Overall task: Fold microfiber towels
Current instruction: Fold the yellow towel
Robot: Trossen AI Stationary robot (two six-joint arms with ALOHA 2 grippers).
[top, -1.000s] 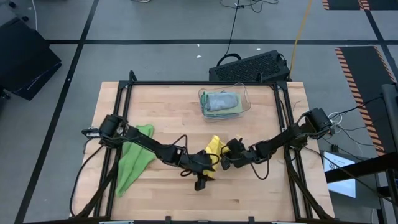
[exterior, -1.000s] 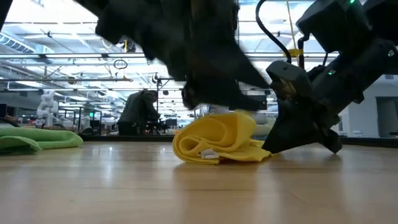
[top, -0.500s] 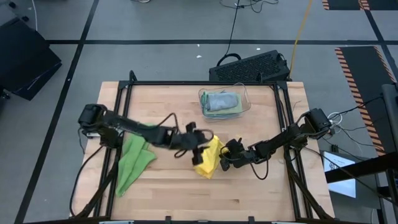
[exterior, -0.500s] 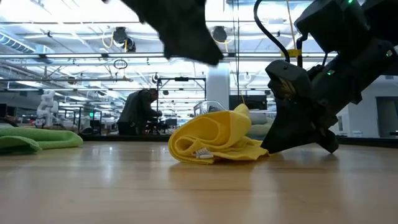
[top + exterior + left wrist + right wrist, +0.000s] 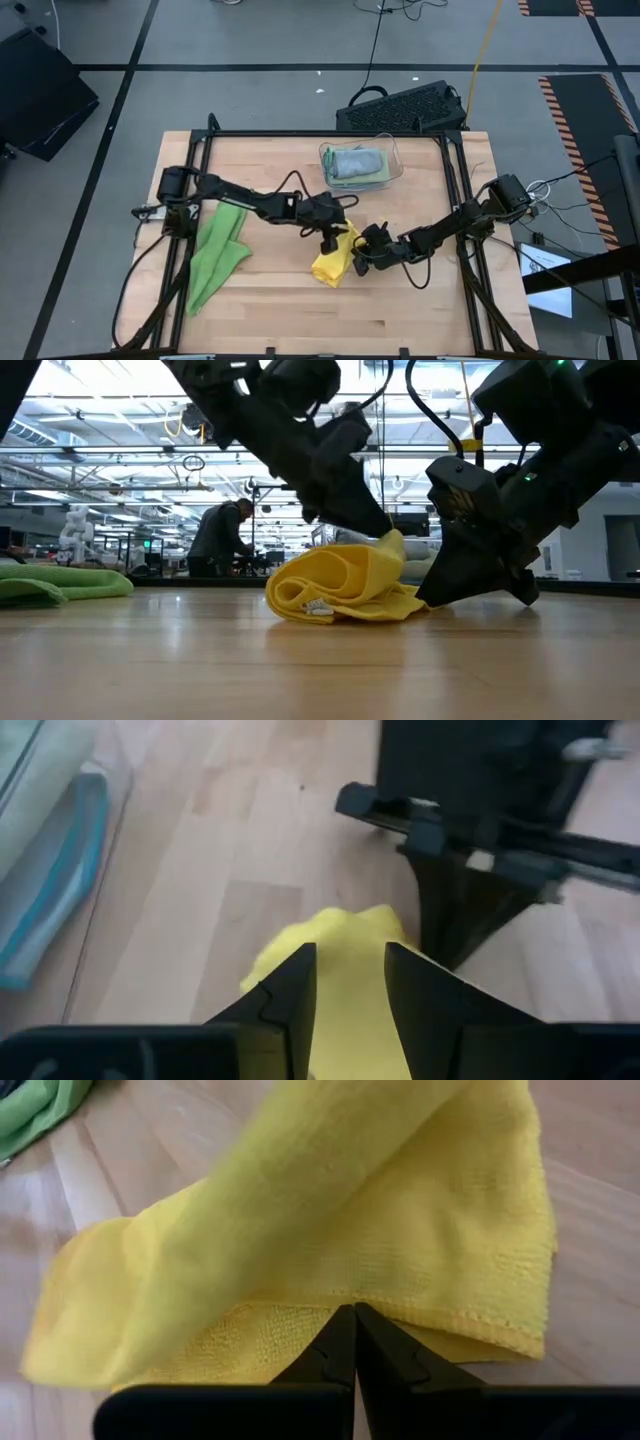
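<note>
A crumpled yellow towel lies at the middle of the table, one fold standing up at its far right. My left gripper reaches in from the left and is shut on that fold. My right gripper is shut, its tips down at the towel's right edge. A bright green towel lies loose at the left. My left gripper has the yellow towel's raised fold between its two fingers, slanting down from the table's left. The fold stands up while the rest of the towel lies on the table. My right gripper's shut fingertips press on the towel's hemmed right edge, slanting down from the table's right. That edge lies flat on the table.
A clear plastic bin with folded towels stands at the far middle, close beyond the left gripper. A dark keyboard-like thing lies behind the table. Bare wood lies along the near edge.
My left gripper has swung from the yellow towel's near end up and toward the far edge, then right and down onto the towel's raised far fold. My right gripper has kept still on the towel's edge. The towel has stayed where it was.
</note>
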